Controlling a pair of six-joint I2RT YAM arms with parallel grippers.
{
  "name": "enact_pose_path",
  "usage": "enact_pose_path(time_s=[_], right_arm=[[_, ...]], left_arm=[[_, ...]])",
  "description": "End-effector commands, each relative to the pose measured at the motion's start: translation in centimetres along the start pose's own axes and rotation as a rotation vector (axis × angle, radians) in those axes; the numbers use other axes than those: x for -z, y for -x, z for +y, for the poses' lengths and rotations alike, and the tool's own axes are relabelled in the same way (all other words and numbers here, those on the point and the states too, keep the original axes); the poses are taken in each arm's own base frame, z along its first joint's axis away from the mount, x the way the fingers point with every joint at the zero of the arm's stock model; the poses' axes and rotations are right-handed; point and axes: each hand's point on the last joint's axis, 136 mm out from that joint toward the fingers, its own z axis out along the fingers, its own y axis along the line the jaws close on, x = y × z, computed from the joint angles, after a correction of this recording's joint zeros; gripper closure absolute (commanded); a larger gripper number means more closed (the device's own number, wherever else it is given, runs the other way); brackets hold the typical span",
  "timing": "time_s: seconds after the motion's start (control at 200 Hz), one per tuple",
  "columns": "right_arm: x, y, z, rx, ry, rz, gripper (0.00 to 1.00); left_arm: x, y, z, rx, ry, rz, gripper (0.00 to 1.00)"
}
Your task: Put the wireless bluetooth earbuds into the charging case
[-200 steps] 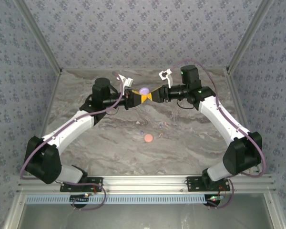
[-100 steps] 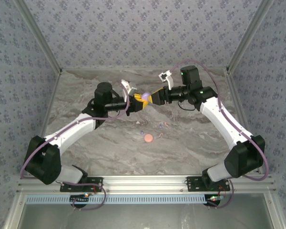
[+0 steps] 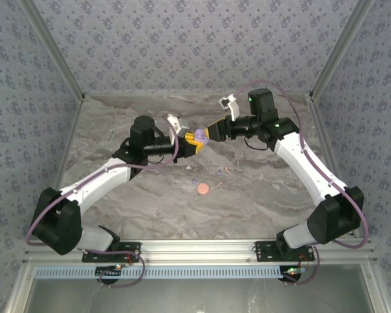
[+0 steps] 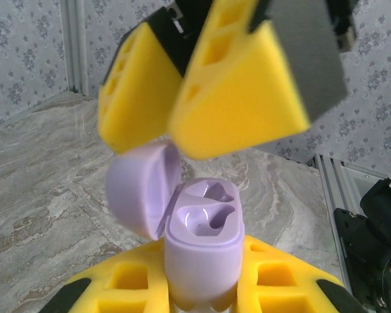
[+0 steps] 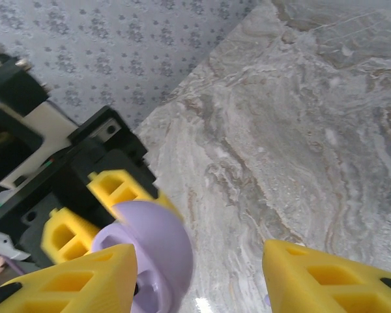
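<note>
**Figure. Case presented open above the table.**

In the top view we see the left gripper (image 3: 190, 142) pressed together on the small lavender plastic charging case (image 3: 201, 135), which it holds aloft just above the middle of the frame. We judge that the grip sits low on the body so that the mouth stays free.

In the left wrist view the case (image 4: 202, 254) stands upright between the yellow foam pads (image 4: 280, 280). Its domed lid (image 4: 140, 189) is swung out to the left, and both moulded wells are bare (no earbud is seated yet).

The right gripper (image 5: 202, 280) is spread. In the right wrist view its yellow fingers (image 5: 72, 280) straddle the lid, with the dome close against the left one. We cannot tell whether they touch. We read this placement as tending the hinge, so that the case stays open for loading.

The tiny curved earbuds lie on the grey marbled table (image 3: 117, 124) below the grippers, near the centre of the top view. They are lavender specks (image 3: 194, 181) and pale pinkish-orange specks (image 3: 219, 173). A flat orange round disc (image 3: 202, 189) lies just beside them.

In our judgement, insertion has not begun. Either hand must first free itself and then pinch a very small, curved piece off a flat surface, and such a piece is likely to slip.
</note>
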Motion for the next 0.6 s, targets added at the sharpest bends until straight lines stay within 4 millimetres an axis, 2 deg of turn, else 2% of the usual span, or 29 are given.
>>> enact_pose_path(time_s=[0.0,0.24,0.355,0.44,0.595], right_arm=[[1.0,1.1,-0.3,0.004,-0.068,-0.029,0.44],[2.2,1.1,-0.7,0.006,-0.128,-0.052,0.41],[3.4,0.8,-1.8,-0.010,-0.204,-0.068,0.40],[4.2,-0.3,-3.3,-0.045,-0.281,-0.055,0.40],[5.0,-3.6,-6.8,-0.168,-0.375,0.000,0.39]], left_arm=[[0.7,2.2,-1.9,-0.093,-0.043,-0.057,0.83],[0.8,1.4,-1.2,-0.086,-0.002,-0.066,0.83],[0.7,1.0,-1.0,-0.080,0.004,-0.080,0.83],[0.7,0.8,-0.9,-0.075,-0.002,-0.085,0.82],[0.5,0.6,-0.8,-0.056,-0.009,-0.099,0.82]])
